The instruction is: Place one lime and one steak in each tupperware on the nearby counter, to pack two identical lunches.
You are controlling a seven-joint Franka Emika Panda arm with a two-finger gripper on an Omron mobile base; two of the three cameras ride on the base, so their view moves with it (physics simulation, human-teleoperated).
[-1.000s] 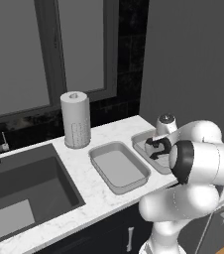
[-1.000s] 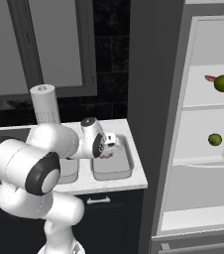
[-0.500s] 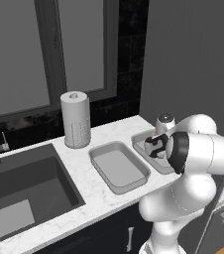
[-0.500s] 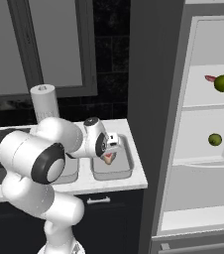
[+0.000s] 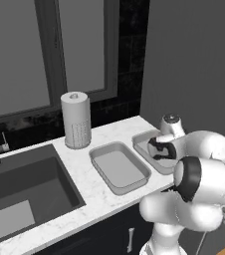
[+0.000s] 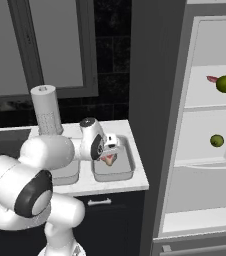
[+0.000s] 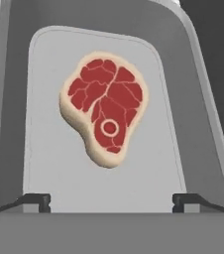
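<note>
counter [image 5: 97, 144]: steak [image 7: 103, 106] flat in tupperware [image 7: 15, 124] (long axis lengthwise); gripper [image 7: 111, 201] apart.

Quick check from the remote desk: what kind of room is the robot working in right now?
A home kitchen, rendered in simulation. A sink is sunk into the white marble counter, a paper towel roll stands by the window, and an open fridge with limes on its shelves stands to the right.
</note>
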